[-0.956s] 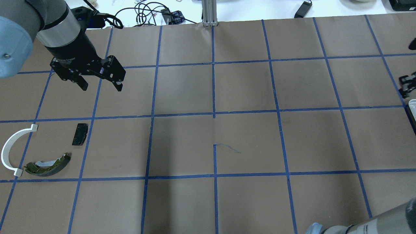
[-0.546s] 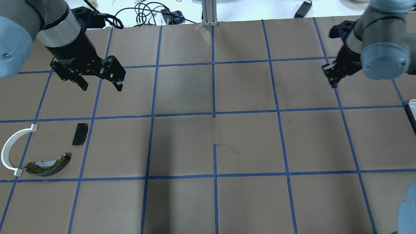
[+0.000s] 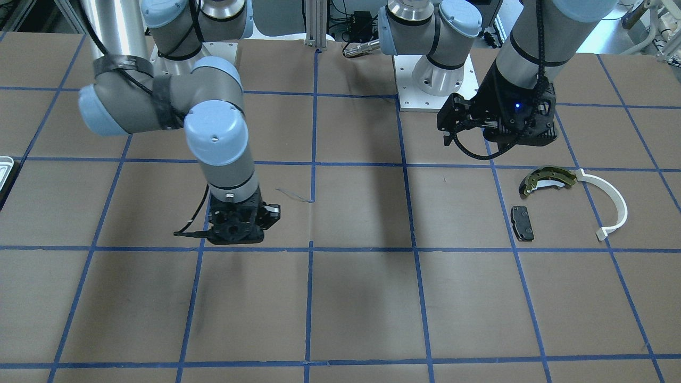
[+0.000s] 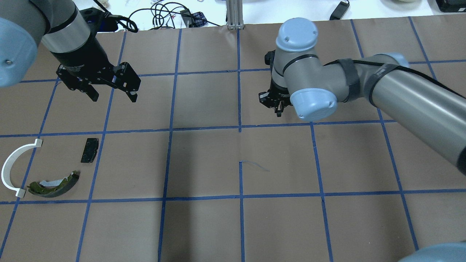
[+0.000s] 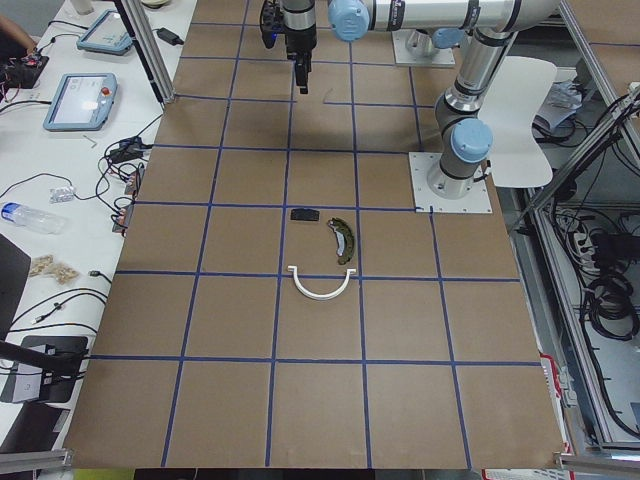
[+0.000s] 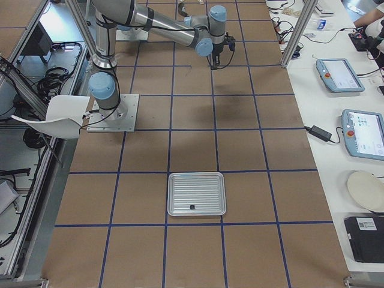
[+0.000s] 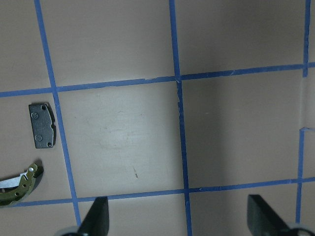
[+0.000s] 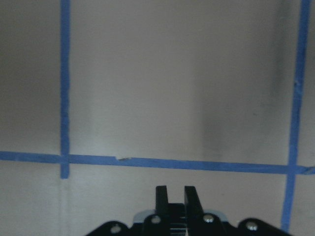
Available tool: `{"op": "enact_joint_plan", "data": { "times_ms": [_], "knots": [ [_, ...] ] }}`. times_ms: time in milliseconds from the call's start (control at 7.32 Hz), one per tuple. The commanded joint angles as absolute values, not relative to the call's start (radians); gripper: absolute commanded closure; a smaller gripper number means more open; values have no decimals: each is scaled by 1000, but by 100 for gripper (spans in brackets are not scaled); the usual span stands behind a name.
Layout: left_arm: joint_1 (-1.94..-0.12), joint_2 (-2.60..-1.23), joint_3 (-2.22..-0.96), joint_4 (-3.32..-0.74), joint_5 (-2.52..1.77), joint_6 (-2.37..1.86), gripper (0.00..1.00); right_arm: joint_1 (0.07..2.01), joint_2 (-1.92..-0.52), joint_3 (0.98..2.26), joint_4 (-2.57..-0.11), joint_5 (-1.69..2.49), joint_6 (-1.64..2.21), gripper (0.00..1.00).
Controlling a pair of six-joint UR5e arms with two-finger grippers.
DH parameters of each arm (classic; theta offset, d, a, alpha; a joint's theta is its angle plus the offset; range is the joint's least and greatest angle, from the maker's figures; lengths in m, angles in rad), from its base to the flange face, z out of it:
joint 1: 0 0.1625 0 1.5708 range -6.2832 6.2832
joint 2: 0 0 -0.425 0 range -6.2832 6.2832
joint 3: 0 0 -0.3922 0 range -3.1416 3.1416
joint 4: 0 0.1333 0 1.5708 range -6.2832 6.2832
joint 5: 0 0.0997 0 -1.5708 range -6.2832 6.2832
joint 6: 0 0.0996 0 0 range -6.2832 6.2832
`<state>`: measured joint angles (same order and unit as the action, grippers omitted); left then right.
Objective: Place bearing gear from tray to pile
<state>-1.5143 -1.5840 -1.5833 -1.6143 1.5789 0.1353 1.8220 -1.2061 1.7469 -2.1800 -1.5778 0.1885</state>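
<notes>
The silvery tray (image 6: pixel 198 186) lies far to the robot's right, with one small dark part (image 6: pixel 192 207) in it. The pile sits at the left: an olive-gold brake shoe (image 4: pixel 54 185), a black brake pad (image 4: pixel 89 150) and a white arc strip (image 4: pixel 11 171). My right gripper (image 4: pixel 278 110) hangs over the table's middle. In the right wrist view (image 8: pixel 175 194) its fingers stand a narrow gap apart, closed as if on a small part. The bearing gear itself is hard to make out. My left gripper (image 4: pixel 113 96) is open and empty, above and behind the pile.
Brown paper with a blue tape grid covers the table (image 4: pixel 204 163). A metal post (image 4: pixel 235 14) and cables stand at the far edge. The right arm's long forearm (image 4: pixel 400 91) spans the table's right half.
My right gripper has swept fast from the right edge by the tray to the table's middle. The left arm and the pile have not moved.
</notes>
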Motion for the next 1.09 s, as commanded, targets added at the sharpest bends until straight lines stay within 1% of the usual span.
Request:
{"op": "enact_joint_plan", "data": {
  "times_ms": [0, 273, 410, 546, 683, 820, 956],
  "knots": [
    [-1514, -1592, -1583, -1612, 1578, 137, 0, 1969, -1135, 1744, -2279, -1563, 348, 100],
    [-1513, -1603, -1583, -1614, 1580, 135, 0, 2009, -1069, 1724, -2399, -1517, 434, 100],
    [-1503, -1600, -1582, -1614, 1582, 135, 0, 2025, -1059, 1714, -2398, -1516, 436, 100],
    [-1479, -1601, -1583, -1614, 1583, 135, 0, 2035, -1046, 1716, -2398, -1513, 443, 87],
    [-1467, -1600, -1580, -1626, 1591, 135, 0, 2042, -1043, 1723, -2407, -1516, 487, 40],
    [-1466, -1604, -1582, -1628, 1651, 135, 0, 2040, -1042, 1723, -2411, -1519, 505, 0],
    [-1466, -1605, -1583, -1626, 1673, 133, 0, 2008, -1055, 1707, -2384, -1528, 480, 0]
  ]
}}
